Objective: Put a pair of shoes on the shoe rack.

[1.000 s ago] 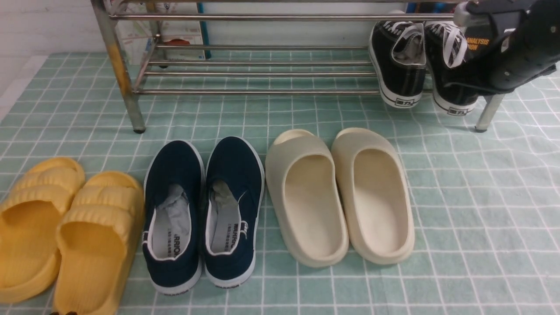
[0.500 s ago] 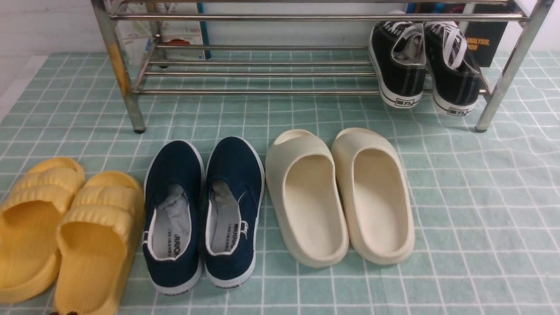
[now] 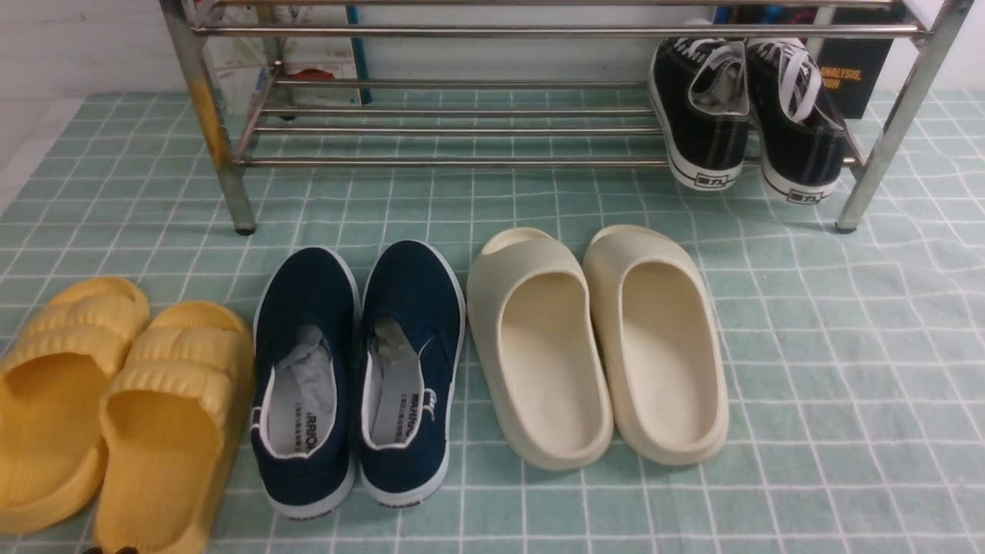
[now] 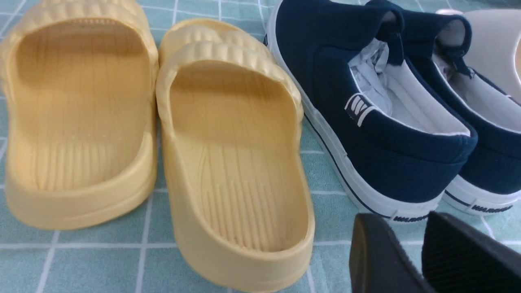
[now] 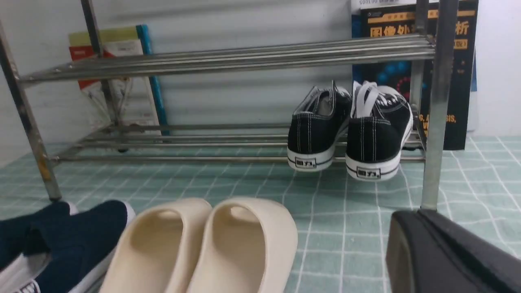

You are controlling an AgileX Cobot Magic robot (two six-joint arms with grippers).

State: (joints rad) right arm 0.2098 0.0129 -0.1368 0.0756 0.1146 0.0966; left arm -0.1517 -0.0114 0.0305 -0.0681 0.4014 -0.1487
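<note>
The pair of shoes, two black sneakers (image 3: 702,115) (image 3: 800,127) with white laces, sits side by side on the lower bars of the shoe rack (image 3: 462,31) at its right end, heels toward me. In the right wrist view the same shoes (image 5: 315,130) (image 5: 376,136) rest on the rack (image 5: 228,61), well beyond my right gripper (image 5: 421,219), whose fingers are pressed together with nothing between them. My left gripper (image 4: 401,228) hovers just behind the heel of a navy slip-on (image 4: 366,122), fingers apart and empty. Neither arm shows in the front view.
On the green checked cloth (image 3: 846,385) in front of the rack stand yellow slides (image 3: 115,400), navy slip-ons (image 3: 354,369) and cream slides (image 3: 600,338) in a row. Books (image 3: 850,69) lean behind the rack's right end and more books (image 3: 308,69) behind its left.
One second ago my right arm was at the sneakers on the rack; it has pulled back out of the front view. The sneakers stay where they were.
</note>
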